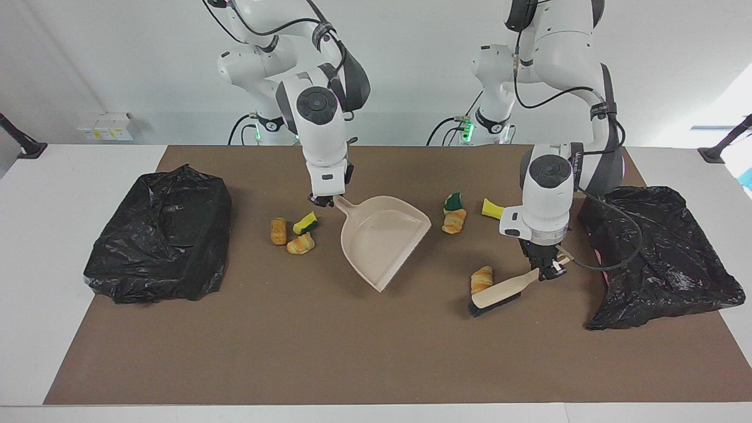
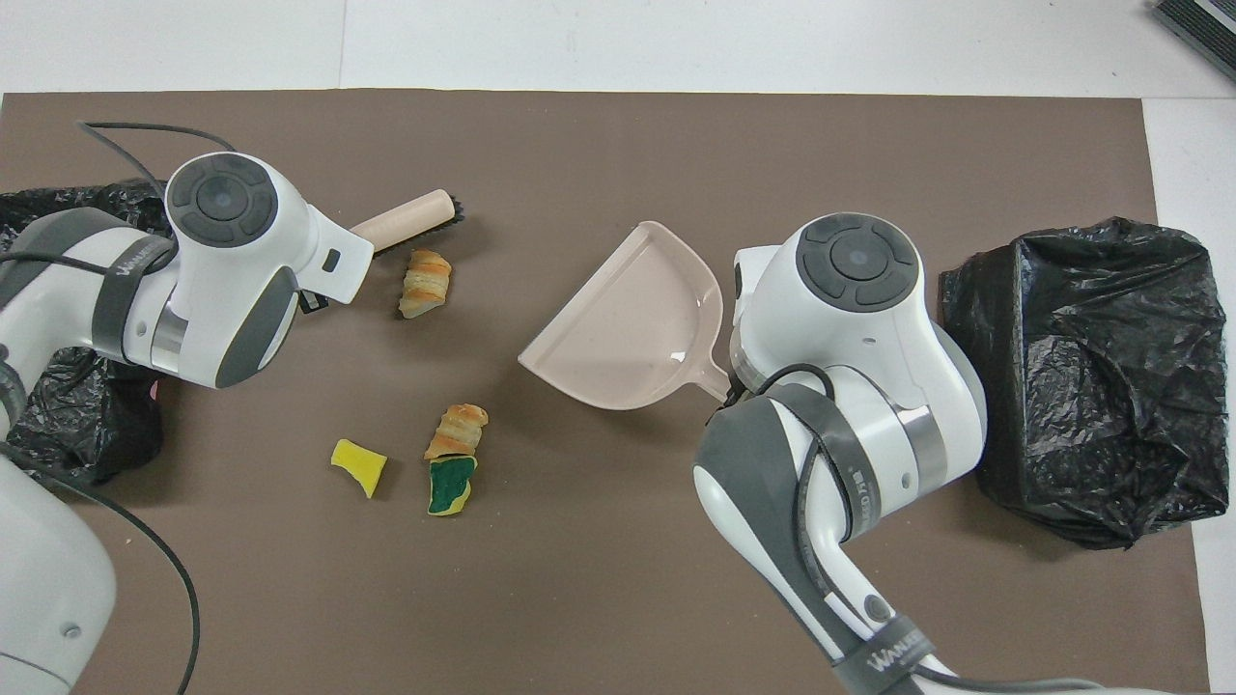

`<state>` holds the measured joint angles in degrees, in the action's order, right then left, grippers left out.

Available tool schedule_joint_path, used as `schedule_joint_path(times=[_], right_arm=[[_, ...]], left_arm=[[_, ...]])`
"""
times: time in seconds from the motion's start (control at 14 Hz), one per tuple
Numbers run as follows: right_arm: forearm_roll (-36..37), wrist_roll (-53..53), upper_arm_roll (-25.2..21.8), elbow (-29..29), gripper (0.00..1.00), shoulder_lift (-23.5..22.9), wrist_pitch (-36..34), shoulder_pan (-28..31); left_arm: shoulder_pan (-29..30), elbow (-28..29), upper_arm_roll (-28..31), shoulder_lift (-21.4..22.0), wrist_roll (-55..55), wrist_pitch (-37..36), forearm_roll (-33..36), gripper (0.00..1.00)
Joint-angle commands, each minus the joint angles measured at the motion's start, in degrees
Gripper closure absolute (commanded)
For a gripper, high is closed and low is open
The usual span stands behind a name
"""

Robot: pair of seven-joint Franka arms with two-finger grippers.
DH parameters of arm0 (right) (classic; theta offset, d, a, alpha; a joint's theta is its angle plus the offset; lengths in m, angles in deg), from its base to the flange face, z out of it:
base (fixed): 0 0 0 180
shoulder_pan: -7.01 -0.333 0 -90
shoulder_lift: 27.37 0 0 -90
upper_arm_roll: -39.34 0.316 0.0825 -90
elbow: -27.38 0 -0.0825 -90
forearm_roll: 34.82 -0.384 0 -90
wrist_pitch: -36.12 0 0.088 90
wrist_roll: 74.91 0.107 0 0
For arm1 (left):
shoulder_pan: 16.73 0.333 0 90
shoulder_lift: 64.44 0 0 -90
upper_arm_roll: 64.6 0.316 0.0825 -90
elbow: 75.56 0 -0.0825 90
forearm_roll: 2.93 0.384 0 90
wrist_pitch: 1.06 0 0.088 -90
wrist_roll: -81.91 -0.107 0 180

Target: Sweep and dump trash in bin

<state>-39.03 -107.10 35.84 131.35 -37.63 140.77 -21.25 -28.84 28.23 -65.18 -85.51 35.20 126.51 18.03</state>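
— What's the surface like?
— A white worktop (image 1: 47, 247) under a brown mat (image 1: 329, 346), against a pale wall; a crumpled black bag-lined bin (image 1: 158, 235) at each end.
— And the dustpan?
— The beige plastic dustpan (image 1: 382, 238) is empty, its handle clamped in the right tool (image 1: 325, 201).
— The trash?
— The sponge and bread pieces (image 1: 482, 279) lie on the mat. The left tool (image 1: 543, 271) grips the wooden brush (image 1: 496, 292) beside one.

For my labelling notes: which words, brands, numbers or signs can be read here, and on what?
"WAN...", rest unclear: grey strap on the right arm.
Grey strap on the left arm: print too blurred to read.
White boxes with yellow labels: too small to read.
No other text.
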Motion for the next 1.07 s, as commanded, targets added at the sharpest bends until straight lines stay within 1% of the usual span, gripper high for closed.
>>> schedule_joint_path(times=[0.0, 0.07, 0.21, 0.36, 0.43, 0.5, 0.57, 0.64, 0.71, 0.86, 1.0], right_arm=[[1.1, -9.6, 0.4, 5.1, 1.0, 3.7, 1.6, 0.3], [2.1, -11.5, 0.5, 6.4, 1.0, 4.4, 2.0, 0.2], [2.3, -11.1, 0.5, 8.3, 1.0, 5.7, 2.5, -0.5], [2.4, -11.0, 0.7, 10.0, 1.0, 6.8, 2.5, -1.3], [3.1, -9.9, 0.5, 11.5, 1.0, 8.0, 2.8, -2.7], [5.7, -6.6, 0.6, 13.3, 1.0, 9.0, 4.8, -4.0], [7.0, -3.2, 0.8, 15.4, 1.0, 10.2, 6.9, -4.5], [7.7, -2.3, 0.8, 16.7, 1.0, 10.9, 8.0, -4.8], [8.1, -2.3, 0.9, 17.1, 1.0, 11.3, 8.1, -5.0], [9.9, -3.2, 0.9, 17.6, 1.0, 11.2, 8.2, -5.9], [11.3, -3.1, 0.9, 17.8, 1.0, 10.2, 9.0, -9.2]], left_arm=[[-0.4, 6.6, 0.4, 3.9, -3.5, 1.8, 0.8, 1.0], [-0.3, 7.6, 0.4, 4.7, -4.3, 0.9, 0.8, 1.0], [0.5, 9.8, 0.4, 6.2, -7.2, -1.8, 0.5, 1.0], [0.6, 11.2, 0.5, 8.0, -7.7, -7.9, 0.5, 1.0], [0.6, 11.4, 0.5, 8.5, -8.0, -11.2, 0.5, 1.0], [0.4, 12.0, 0.4, 9.2, -8.7, -13.8, 0.5, 1.0], [0.3, 12.8, 0.4, 10.1, -9.2, -15.8, 0.5, 1.0], [0.4, 14.0, 0.4, 10.8, -8.9, -17.6, 0.3, 1.0], [0.6, 15.1, 0.4, 11.8, -8.6, -20.0, -0.1, 1.0], [0.8, 15.5, 0.5, 13.4, -8.0, -24.3, -2.4, 1.0], [0.9, 14.5, 0.7, 14.7, -6.0, -26.1, -4.4, 1.0]])
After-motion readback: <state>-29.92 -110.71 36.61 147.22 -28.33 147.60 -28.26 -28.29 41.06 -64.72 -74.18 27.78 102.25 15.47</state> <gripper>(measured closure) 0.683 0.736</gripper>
